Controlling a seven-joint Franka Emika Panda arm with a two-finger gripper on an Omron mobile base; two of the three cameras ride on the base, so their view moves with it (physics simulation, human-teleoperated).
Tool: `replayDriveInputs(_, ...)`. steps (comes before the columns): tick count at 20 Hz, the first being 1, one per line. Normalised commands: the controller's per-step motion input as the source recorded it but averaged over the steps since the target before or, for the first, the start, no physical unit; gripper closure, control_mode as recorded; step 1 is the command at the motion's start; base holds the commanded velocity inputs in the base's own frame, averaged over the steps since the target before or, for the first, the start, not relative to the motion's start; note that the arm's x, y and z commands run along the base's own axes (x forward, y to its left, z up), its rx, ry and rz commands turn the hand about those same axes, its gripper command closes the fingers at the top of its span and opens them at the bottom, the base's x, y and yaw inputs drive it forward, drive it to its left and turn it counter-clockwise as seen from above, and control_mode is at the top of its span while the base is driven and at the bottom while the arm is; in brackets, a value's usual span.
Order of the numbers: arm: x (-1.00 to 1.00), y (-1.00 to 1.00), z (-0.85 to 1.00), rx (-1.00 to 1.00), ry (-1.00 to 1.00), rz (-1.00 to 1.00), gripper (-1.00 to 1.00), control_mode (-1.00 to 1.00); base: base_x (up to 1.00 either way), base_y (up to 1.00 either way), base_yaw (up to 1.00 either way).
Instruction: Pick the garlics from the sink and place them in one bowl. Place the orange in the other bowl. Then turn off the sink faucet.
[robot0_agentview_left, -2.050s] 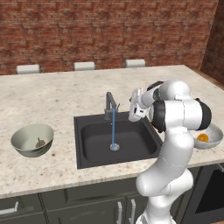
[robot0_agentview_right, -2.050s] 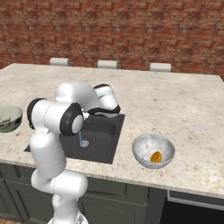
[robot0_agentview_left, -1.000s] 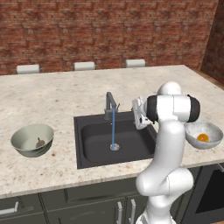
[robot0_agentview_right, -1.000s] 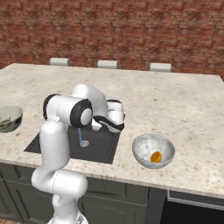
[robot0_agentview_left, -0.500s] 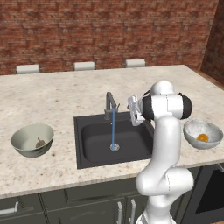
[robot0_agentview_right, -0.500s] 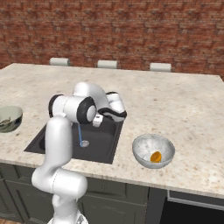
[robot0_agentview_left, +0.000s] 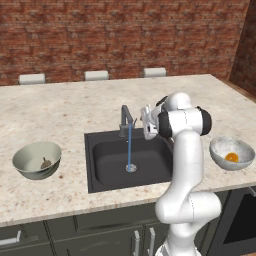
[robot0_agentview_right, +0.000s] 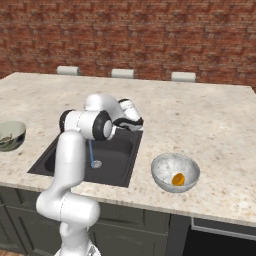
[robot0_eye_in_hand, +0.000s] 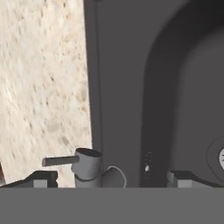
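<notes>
My gripper (robot0_agentview_left: 147, 123) hovers open over the sink's (robot0_agentview_left: 107, 160) back right corner, just right of the dark faucet (robot0_agentview_left: 124, 119). Blue water (robot0_agentview_left: 130, 146) runs from the spout to the drain ring (robot0_agentview_left: 131, 168). In the hand view the faucet post (robot0_eye_in_hand: 87, 165) and its side lever (robot0_eye_in_hand: 59, 161) sit low between my spread fingertips (robot0_eye_in_hand: 43, 178), apart from both. The plain green-grey bowl (robot0_agentview_left: 30, 156) on the left holds a brown garlic (robot0_agentview_left: 45, 162); the pale garlic I cannot make out. The orange (robot0_agentview_left: 231, 157) lies in the mottled bowl (robot0_agentview_left: 240, 147) on the right.
Speckled stone counter (robot0_agentview_left: 75, 105) surrounds the sink, with a brick wall behind it. My own upright arm (robot0_agentview_left: 182, 165) stands in front of the sink. Dark cabinet fronts (robot0_agentview_left: 75, 235) run below the counter's front edge.
The arm's elbow has swung and straightened upright in front of the sink. The hand has stayed near the sink's back right and edged toward the faucet. Water keeps running.
</notes>
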Motion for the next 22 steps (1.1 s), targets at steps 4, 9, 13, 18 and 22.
replayDriveInputs(4,0.44,-0.58,0.2,0.2,0.17,0.23,-1.0,-1.0,0.0,0.0,0.0)
replayDriveInputs(9,0.43,-0.73,0.16,0.2,0.17,0.23,-1.0,-1.0,0.0,0.0,0.0)
replayDriveInputs(13,0.57,-0.53,0.22,0.19,0.25,0.19,-1.0,-1.0,0.0,0.0,0.0)
replayDriveInputs(18,0.58,-0.5,0.16,0.16,0.27,0.2,-1.0,-1.0,0.0,0.0,0.0)
replayDriveInputs(22,0.65,-0.51,0.26,0.16,0.27,0.21,-1.0,-1.0,0.0,0.0,0.0)
